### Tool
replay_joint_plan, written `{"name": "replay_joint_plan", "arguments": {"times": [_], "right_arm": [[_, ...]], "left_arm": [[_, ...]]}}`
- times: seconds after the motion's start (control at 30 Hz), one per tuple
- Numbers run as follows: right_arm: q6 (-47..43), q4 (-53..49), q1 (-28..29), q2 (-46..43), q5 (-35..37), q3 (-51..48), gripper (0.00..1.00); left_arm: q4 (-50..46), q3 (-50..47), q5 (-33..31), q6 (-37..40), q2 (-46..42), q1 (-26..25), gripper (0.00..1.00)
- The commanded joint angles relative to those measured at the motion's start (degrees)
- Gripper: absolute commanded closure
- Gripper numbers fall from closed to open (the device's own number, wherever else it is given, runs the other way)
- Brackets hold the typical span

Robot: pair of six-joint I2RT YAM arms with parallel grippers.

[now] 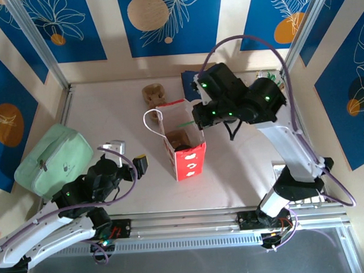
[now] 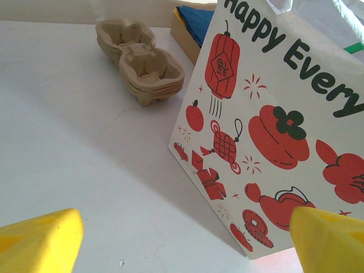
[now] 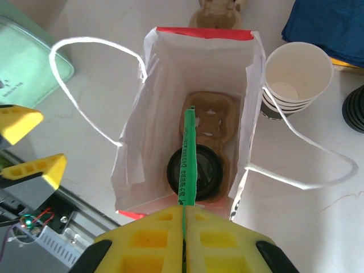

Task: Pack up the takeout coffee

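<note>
The lidded takeout coffee sits in its carrier inside the bag. The right gripper's jaws pinch a green stick above it, likely the last item. The left gripper's jaws are spread.

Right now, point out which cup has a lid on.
The cup standing in the paper bag: a black lid covers it. The stacked cups outside the bag are open, showing white insides.

The bag is matt printed paper. The cup carriers are rough moulded pulp. The takeout coffee has a shiny black plastic lid; the green stick a smooth wrapper.
</note>
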Motion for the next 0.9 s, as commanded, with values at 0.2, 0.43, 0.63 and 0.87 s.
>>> {"name": "replay_joint_plan", "arguments": {"times": [0.2,0.43,0.63,0.87], "right_arm": [[0.87,1.51,1.79,10.13,2.92,2.63,0.90],[0.84,1.58,1.27,17.17,0.68,5.44,0.89],[1.46,1.13,0.67,20.66,-1.08,7.13,0.81],[1.08,-0.10,-0.25,22.29,-3.68,11.35,0.64]], "left_arm": [[-0.10,1.37,0.18,-0.94,0.33,-0.34,0.07],[0.32,4.70,7.04,-0.53,-0.13,-0.33,0.06],[-1.63,10.89,13.25,-0.48,2.77,-0.34,0.08],[-1.02,14.28,18.84,0.11,5.61,-0.34,0.08]]}}
